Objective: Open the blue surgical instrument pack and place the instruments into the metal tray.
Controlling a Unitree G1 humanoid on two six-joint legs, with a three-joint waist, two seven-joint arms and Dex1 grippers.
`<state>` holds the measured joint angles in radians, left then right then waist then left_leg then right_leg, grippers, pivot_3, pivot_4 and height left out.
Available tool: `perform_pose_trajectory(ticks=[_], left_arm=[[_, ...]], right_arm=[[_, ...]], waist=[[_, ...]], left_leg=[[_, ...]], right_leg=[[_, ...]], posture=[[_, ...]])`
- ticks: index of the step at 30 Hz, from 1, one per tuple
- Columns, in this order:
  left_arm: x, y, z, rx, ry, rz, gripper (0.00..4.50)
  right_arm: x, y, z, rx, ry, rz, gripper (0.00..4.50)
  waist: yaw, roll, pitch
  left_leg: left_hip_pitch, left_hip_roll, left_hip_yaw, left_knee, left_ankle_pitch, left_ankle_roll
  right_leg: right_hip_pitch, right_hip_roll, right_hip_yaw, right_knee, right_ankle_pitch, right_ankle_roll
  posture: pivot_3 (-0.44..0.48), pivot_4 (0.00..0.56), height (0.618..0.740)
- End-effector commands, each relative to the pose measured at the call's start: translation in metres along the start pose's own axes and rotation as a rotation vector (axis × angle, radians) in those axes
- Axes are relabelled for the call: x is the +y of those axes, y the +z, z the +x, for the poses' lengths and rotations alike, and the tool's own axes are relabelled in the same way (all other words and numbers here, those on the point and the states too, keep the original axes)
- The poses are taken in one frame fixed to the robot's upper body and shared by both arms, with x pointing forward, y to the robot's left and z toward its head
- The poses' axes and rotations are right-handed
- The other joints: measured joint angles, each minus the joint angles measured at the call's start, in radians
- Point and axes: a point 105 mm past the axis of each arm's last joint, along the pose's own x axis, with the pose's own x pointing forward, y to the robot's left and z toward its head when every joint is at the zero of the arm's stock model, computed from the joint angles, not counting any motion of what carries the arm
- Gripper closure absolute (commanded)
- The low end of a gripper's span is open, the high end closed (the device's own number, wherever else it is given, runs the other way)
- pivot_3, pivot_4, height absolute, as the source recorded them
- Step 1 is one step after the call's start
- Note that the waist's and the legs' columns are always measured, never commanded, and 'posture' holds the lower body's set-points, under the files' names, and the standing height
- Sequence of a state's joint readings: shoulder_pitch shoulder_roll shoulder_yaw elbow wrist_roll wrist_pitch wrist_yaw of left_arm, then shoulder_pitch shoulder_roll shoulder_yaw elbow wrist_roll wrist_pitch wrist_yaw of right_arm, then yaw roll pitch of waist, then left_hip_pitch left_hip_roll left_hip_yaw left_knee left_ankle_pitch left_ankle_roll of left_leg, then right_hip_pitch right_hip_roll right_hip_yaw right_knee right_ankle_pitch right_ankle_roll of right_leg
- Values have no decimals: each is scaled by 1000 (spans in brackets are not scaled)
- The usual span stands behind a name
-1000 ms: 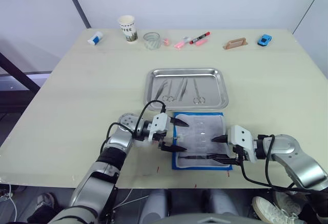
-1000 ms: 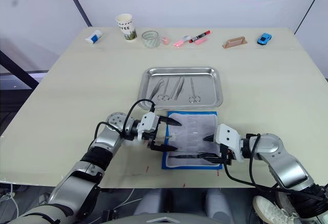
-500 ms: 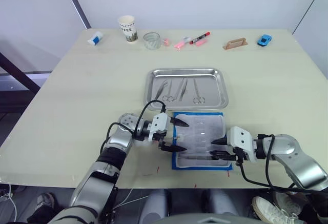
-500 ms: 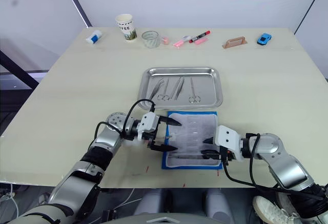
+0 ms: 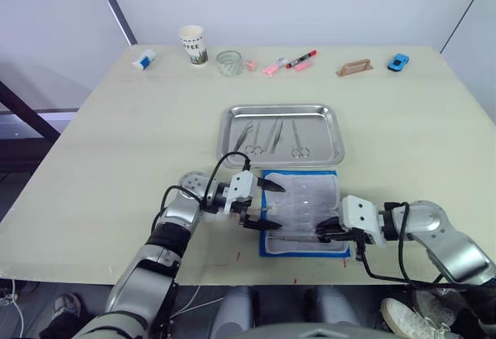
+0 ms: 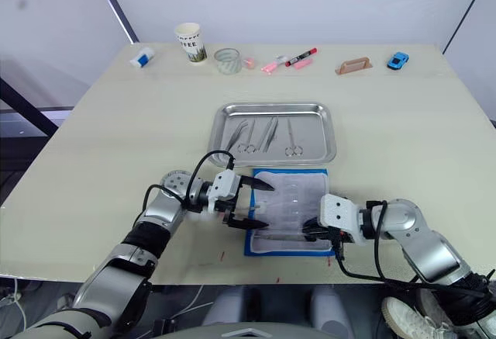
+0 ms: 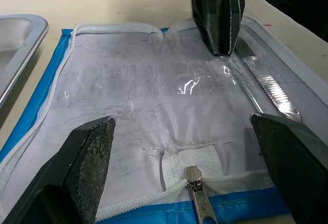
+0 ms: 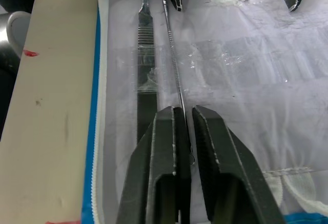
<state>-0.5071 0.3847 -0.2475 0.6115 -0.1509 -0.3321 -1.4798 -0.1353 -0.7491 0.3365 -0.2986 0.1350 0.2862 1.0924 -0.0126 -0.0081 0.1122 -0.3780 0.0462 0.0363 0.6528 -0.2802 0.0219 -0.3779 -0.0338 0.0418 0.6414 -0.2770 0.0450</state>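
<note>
The blue surgical instrument pack (image 5: 304,212) lies open on the table, pale lining up, just in front of the metal tray (image 5: 335,139). Several silvery instruments (image 5: 271,136) lie in the tray. Two more rest along the pack's near edge: a flat handle (image 8: 145,55) and a thin rod (image 8: 173,55). My right gripper (image 8: 183,114) is down on the lining, shut on the thin rod's end. My left gripper (image 5: 279,207) hovers wide open over the pack's left edge, above the zipper pull (image 7: 197,183), holding nothing.
Along the far edge stand a paper cup (image 5: 192,44), a glass (image 5: 229,62), pink and red markers (image 5: 291,62), a brown holder (image 5: 356,67), a blue toy car (image 5: 399,62) and a small bottle (image 5: 143,59). The table's front edge runs close below the pack.
My right gripper's fingers have gone from open to shut on the thin rod and slid slightly left. The left arm has not moved.
</note>
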Motion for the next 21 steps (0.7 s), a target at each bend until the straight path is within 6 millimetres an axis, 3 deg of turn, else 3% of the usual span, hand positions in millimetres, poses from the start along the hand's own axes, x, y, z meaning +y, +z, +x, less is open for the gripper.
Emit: perform_pose_trajectory(ticks=[1, 7, 21], left_arm=[[-19, -28, 7, 57, -39, -126, 0], [-18, -27, 7, 58, -34, -122, 0], [-16, -29, 10, 58, -29, -121, 0]], right_arm=[[11, -25, 8, 93, 47, 63, 4287], [8, -28, 5, 103, 40, 77, 4287], [-2, 2, -27, 69, -8, 90, 4287]], waist=[[0, 0, -1], [0, -1, -4], [9, 1, -2]], left_leg=[[0, 0, 0, 0, 0, 0], [1, 0, 0, 0, 0, 0], [-1, -2, -1, 0, 0, 0]], right_leg=[[0, 0, 0, 0, 0, 0], [1, 0, 0, 0, 0, -1], [0, -2, 0, 0, 0, -1]], posture=[[0, 150, 740], [0, 150, 740], [0, 150, 740]])
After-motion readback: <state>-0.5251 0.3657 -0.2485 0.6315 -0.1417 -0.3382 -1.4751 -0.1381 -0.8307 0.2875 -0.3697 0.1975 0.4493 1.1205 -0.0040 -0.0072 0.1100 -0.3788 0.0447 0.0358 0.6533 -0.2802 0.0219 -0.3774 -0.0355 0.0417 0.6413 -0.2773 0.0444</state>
